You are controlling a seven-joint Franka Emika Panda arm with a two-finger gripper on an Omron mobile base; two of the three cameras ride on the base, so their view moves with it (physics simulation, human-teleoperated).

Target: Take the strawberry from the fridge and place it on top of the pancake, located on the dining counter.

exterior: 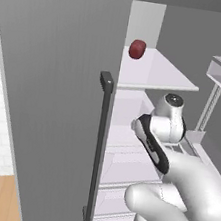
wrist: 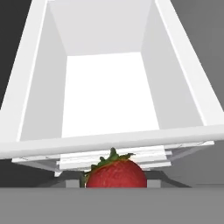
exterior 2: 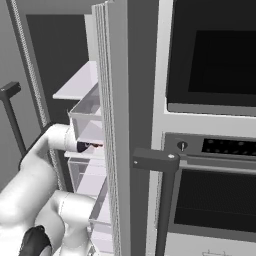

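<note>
The strawberry (wrist: 116,174), bright red with a green leafy cap, sits at the bottom middle of the hand view, right at my gripper (wrist: 116,184), whose jaws are closed on it. It hangs over an empty white bin (wrist: 109,87) of the fridge (exterior: 57,74). In the right base view the dark gripper (exterior 2: 88,146) shows a sliver of red strawberry (exterior 2: 96,144) beside the open door's clear bins (exterior 2: 86,114). The arm (exterior: 163,126) reaches into the fridge below the upper shelf. The pancake and the dining counter are out of view.
A dark red round fruit (exterior: 137,49) rests on the upper white shelf (exterior: 158,74). The left fridge door stays closed, with its dark bar handle (exterior: 97,151). The open right door's edge (exterior 2: 112,125) stands next to a wall oven (exterior 2: 215,55) with a dark handle (exterior 2: 155,160).
</note>
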